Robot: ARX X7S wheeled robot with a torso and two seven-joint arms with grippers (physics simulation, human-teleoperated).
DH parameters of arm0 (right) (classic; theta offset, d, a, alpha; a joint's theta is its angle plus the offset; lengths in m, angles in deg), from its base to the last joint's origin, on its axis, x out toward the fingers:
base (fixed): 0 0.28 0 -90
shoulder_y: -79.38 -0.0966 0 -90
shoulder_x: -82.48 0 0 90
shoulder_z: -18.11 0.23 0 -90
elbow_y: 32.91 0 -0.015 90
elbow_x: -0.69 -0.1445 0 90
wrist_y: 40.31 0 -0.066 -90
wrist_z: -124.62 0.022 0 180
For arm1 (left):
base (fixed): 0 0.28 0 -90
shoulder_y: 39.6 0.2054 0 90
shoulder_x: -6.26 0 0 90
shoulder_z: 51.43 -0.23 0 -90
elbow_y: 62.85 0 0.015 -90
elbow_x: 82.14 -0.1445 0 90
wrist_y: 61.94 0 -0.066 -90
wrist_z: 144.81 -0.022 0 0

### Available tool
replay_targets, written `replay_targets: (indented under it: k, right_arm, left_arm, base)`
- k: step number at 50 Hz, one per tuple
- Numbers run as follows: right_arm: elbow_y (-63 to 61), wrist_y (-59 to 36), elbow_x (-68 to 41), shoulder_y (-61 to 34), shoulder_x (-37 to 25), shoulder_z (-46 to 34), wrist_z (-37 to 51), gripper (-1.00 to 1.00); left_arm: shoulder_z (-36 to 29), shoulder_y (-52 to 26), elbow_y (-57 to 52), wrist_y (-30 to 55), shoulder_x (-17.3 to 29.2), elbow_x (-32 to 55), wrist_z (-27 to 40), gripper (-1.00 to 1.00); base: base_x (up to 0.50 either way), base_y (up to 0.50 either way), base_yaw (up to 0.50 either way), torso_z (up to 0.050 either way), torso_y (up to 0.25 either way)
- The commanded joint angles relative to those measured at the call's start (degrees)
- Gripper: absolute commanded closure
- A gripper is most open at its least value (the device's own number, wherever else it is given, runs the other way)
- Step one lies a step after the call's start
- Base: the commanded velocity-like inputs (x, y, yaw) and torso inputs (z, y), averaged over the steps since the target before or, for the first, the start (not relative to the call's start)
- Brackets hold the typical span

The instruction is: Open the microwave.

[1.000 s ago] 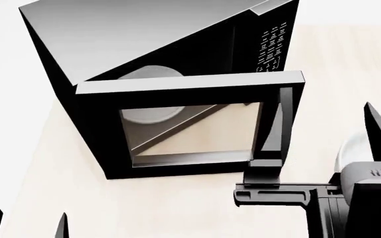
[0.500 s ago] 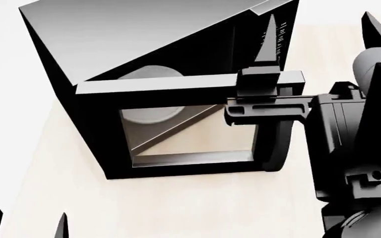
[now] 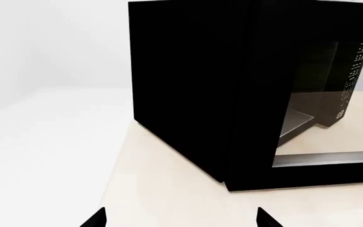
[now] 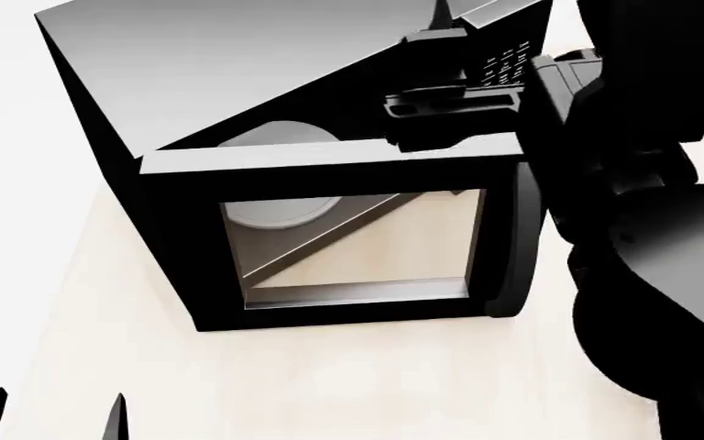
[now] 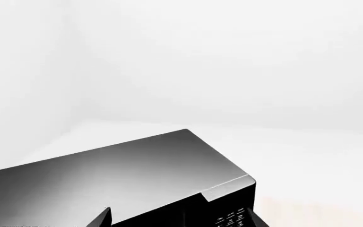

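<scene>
The microwave (image 4: 242, 64), black with a grey top, stands on the beige table. Its glass-windowed door (image 4: 352, 240) is swung out toward me, with the vertical handle (image 4: 517, 247) on its free edge. The white turntable (image 4: 281, 136) shows inside, and the keypad (image 4: 505, 66) at the right. My right gripper (image 5: 180, 221) is open and holds nothing, raised in front of the microwave, above its open door; one of its fingers (image 4: 440, 13) shows by the top's far corner. My left gripper (image 3: 181, 220) is open and empty, low beside the microwave's black side (image 3: 188, 94), apart from it.
The beige table (image 4: 327, 385) ends at a left edge, with white floor (image 4: 10, 229) beyond. My right arm's black body (image 4: 658, 257) fills the right of the head view and hides the table there.
My right arm has risen from beside the door handle to above the open door. The door stands at the same angle. My left gripper has not moved.
</scene>
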Motion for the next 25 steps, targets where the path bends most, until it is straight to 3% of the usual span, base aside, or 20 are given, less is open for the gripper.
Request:
replay_targets:
  k: [1, 11, 25]
  right_arm:
    - [10.3, -3.6, 0.9, -7.6, 1.3, -4.2, -1.2, -1.00]
    - [18.4, -6.9, 3.2, -13.2, 1.5, -10.1, -4.3, -1.00]
    - [26.8, -12.2, 2.0, -18.7, 3.3, -11.2, -3.9, -1.00]
  left_arm:
    - [0.0, 0.0, -0.2, 0.0, 0.2, 0.3, 0.2, -1.00]
    - [0.0, -0.2, 0.1, -0.1, 0.3, 0.4, 0.4, -1.00]
    - [-0.1, -0.2, -0.1, -0.1, 0.5, 0.9, 0.5, -1.00]
  base:
    - [0.00, 0.00, 0.00, 0.000, 0.000]
    - [0.00, 0.00, 0.00, 0.000, 0.000]
    - [0.00, 0.00, 0.00, 0.000, 0.000]
